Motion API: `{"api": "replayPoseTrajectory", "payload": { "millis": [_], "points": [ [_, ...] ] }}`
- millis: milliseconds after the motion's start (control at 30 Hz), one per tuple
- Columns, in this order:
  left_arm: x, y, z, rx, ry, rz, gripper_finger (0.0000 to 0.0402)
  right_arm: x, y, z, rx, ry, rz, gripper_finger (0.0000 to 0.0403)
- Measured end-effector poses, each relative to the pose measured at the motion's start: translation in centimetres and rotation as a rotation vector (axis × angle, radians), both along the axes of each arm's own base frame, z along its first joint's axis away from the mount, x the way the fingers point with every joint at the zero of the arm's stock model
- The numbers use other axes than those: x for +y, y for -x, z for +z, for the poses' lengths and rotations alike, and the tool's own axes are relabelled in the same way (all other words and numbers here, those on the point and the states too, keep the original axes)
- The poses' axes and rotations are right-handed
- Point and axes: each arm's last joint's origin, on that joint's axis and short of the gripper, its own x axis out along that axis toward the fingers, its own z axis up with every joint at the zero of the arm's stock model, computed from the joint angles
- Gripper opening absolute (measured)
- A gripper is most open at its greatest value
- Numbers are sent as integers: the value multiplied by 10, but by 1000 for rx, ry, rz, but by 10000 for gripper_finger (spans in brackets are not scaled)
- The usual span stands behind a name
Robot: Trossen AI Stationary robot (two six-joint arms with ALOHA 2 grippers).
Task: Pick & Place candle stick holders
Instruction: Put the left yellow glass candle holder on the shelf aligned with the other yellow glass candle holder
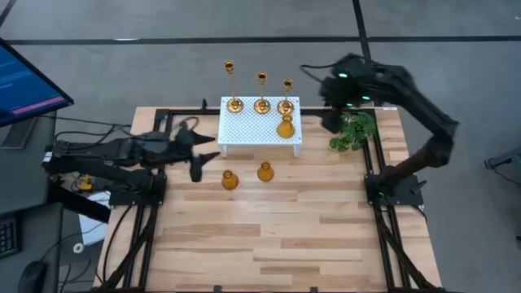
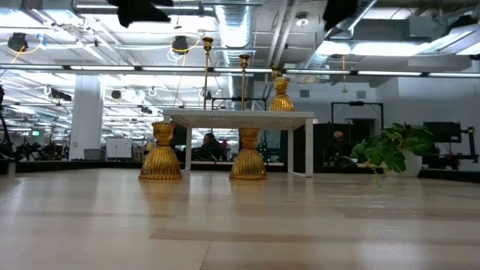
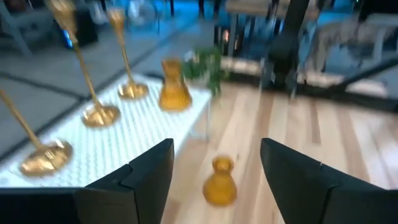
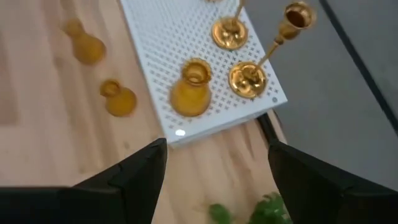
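Note:
Three brass candlesticks (image 1: 261,103) stand by their round bases along the far edge of a white perforated stand (image 1: 244,130). One amber bulb holder (image 1: 285,128) stands on the stand's right end, also in the right wrist view (image 4: 191,91). Two more amber holders (image 1: 229,180) (image 1: 264,172) stand on the table in front of the stand. My left gripper (image 1: 205,155) is open and empty, raised left of these two; one of them (image 3: 219,182) shows ahead between its fingers. My right gripper (image 1: 330,120) is open and empty, raised right of the stand.
A green leafy plant (image 1: 354,132) stands on the table right of the stand, under my right arm. The black frame rails (image 1: 374,163) run along the table's left and right sides. Bare wood (image 1: 269,236) lies toward the near edge.

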Motion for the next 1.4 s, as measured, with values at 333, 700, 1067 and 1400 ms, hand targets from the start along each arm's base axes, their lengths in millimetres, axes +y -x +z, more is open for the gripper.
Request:
{"api": "replayPoseTrajectory", "payload": {
  "millis": [333,700,1067,1400],
  "points": [
    [-2,-21,-44,349,197,62,270,59,56,35,-222,7,-90,271],
    [-9,11,-68,321,208,-1,271,78,59,37,-243,41,-84,270],
    [-13,3,-134,310,195,-36,271,78,50,34,-232,18,-92,270],
    [-14,-1,-169,186,154,-57,258,78,50,34,-242,2,-108,270]
  ]
}}
